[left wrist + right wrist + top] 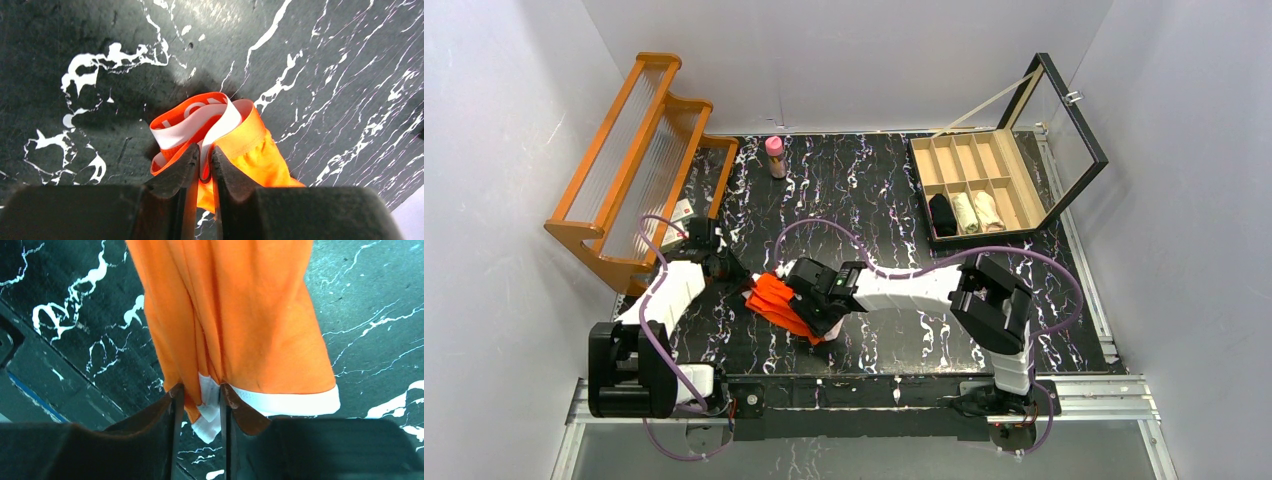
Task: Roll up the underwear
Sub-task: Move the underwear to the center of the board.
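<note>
The orange underwear (774, 297) with white trim lies bunched on the black marbled table (844, 190), between my two grippers. My left gripper (732, 270) is shut on its white and orange waistband (200, 117), at the garment's left end. My right gripper (816, 322) is opening at the white-trimmed hem (210, 407) at the near right end, with the orange cloth (240, 315) stretching away from it. The pale beige underwear is not in view as a loose garment.
An orange wooden rack (639, 150) stands at the back left. A pink-capped bottle (775, 156) stands at the back. An open wooden box with dividers (984, 180) at the back right holds three rolled garments (965, 212). The table's front rail (874, 385) runs along the near edge.
</note>
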`<state>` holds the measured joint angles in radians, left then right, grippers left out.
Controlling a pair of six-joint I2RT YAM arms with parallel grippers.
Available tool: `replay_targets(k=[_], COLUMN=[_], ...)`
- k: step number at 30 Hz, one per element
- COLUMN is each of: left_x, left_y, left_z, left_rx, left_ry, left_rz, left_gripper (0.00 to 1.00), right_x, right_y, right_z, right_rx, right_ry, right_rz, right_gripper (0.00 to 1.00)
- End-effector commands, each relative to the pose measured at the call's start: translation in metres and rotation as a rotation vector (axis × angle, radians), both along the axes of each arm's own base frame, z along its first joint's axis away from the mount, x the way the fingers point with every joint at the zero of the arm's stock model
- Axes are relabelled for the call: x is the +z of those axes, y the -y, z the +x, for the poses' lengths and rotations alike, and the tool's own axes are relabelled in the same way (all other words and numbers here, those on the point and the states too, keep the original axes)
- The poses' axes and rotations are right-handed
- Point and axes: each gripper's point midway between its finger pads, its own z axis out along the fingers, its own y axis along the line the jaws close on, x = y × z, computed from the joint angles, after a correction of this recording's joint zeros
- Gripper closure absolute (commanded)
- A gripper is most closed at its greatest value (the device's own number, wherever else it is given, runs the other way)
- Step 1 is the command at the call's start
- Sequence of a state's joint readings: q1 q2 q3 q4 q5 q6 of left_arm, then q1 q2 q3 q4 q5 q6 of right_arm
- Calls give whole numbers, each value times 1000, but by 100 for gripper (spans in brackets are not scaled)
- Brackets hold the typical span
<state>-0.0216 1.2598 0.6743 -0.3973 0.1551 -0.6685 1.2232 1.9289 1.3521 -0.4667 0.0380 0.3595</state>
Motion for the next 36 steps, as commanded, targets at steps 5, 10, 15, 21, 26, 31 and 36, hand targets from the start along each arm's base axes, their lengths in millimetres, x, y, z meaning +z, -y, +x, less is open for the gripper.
replay_targets(k=[5,10,15,21,26,31,36], left_x=[-1,8,63,82,47,14,-6], left_y=[2,-10,-18,53,61,74,75], left_z=[-30,-33,2,56,60,44,25], left_rx=[-62,-97,-165,-539,-545,-600,-608], left_ry=[-120,-139,38,181,87,-11,-78], left_rz=[-7,67,140,-200,-218,-202,-191], left_gripper=[89,62,35,31,30,31,32], right_x=[31,84,93,59,24,-8,-14], right_y=[-7,-19,-48,-68,-46,-11,25], right_z=[-13,2,-26,-56,-68,-46,4], right_rx=[90,-13,-8,152,171,63,-129], right_ry=[-34,45,-128,-216,-264,-189,-205], right_rz=[62,217,414,461,364,209,187], right_gripper=[52,29,37,46,44,41,37])
